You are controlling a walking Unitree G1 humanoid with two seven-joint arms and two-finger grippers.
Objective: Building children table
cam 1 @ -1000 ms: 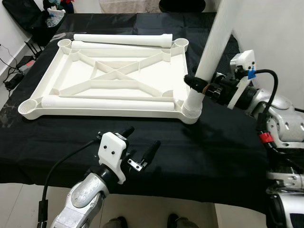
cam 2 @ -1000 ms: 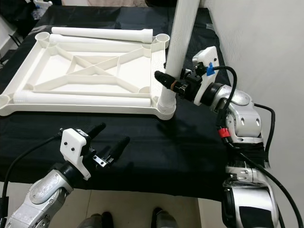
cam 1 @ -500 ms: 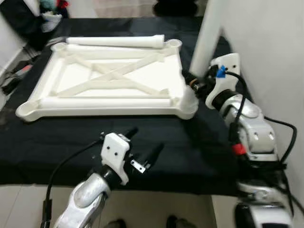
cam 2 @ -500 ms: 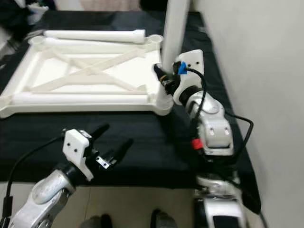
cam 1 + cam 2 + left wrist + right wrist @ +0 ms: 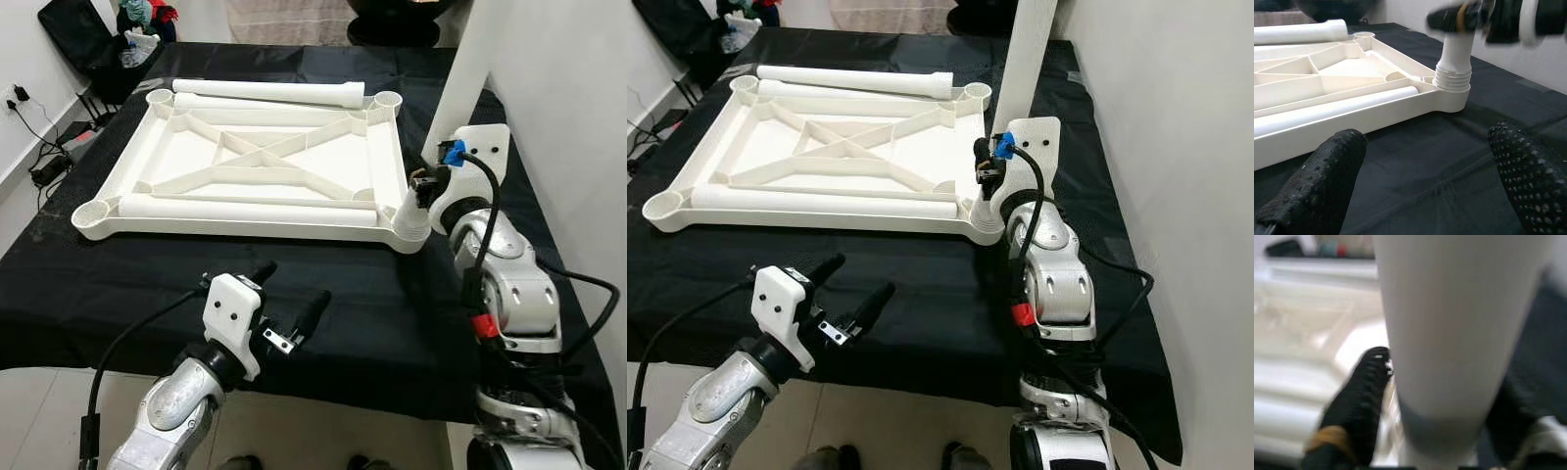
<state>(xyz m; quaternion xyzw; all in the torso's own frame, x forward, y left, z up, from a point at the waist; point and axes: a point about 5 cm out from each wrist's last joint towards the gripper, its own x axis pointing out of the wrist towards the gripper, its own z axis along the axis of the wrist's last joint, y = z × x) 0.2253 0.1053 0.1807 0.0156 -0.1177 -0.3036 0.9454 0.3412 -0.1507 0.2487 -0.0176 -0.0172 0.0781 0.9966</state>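
1. The left gripper is held low over the near edge of the black cloth, its fingers spread apart and clamped on nothing.
2. The white tabletop is laid upside down on the cloth, just beyond.
3. An upright leg is seated in its near right corner socket and is clasped between the fingers of the right gripper.
4. Three loose legs are laid along the near and far sides.

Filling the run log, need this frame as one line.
right gripper: shut on leg, upright in tabletop corner socket | left gripper: open, idle over cloth | loose legs: three on tabletop
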